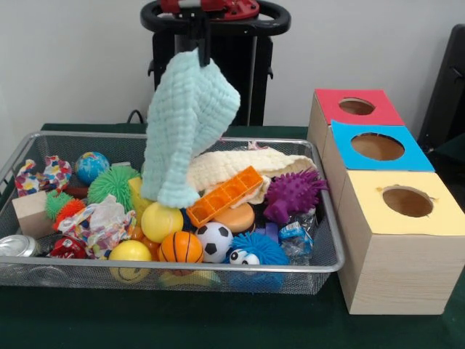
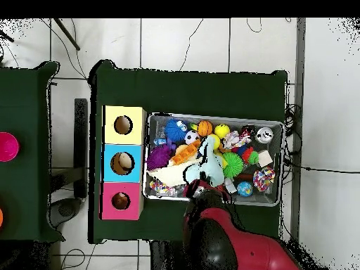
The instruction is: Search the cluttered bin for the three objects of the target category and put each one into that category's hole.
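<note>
end effector (image 1: 197, 48): clamped on pale blue cloth (image 1: 186, 131) | cloth: hangs lengthwise straight down | above bin (image 1: 330, 247)

— What covers the tabletop (image 1: 182, 327)?
— Dark green cloth. A wire mesh bin (image 1: 218, 276) full of toys sits directly on it.
— Anything beside the bin?
— Three wooden boxes (image 1: 396, 247) in a row, touching one another, topped yellow, blue and red, each with a round hole.

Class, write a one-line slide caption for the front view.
Gripper lifts a pale blue cloth above the cluttered bin.
</note>
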Tool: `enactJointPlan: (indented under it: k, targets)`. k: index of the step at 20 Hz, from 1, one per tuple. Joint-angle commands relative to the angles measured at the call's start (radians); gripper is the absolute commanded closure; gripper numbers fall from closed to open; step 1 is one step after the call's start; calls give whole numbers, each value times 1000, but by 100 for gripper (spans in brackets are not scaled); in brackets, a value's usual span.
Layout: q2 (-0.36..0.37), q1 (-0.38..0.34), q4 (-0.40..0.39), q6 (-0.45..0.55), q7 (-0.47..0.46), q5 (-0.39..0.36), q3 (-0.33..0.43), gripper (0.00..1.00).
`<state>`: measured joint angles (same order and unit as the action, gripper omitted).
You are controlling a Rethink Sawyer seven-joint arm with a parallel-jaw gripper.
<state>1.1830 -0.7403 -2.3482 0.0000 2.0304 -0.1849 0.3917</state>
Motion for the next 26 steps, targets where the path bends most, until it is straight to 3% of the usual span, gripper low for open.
enactJointPlan:
  k: [1, 7, 15, 22, 24, 26]
  targets:
    - [-20, -37, -64, 65, 143, 60, 190, 100]
    - [-80, -66, -36, 12, 125, 22, 218, 100]
    - [-113, -8, 21, -86, 110, -29, 130, 100]
    - [-100, 26, 32, -135, 103, -46, 77, 100]
    - [-87, 96, 56, -208, 81, -57, -26, 100]
    - [-85, 210, 79, -327, 32, -26, -186, 100]
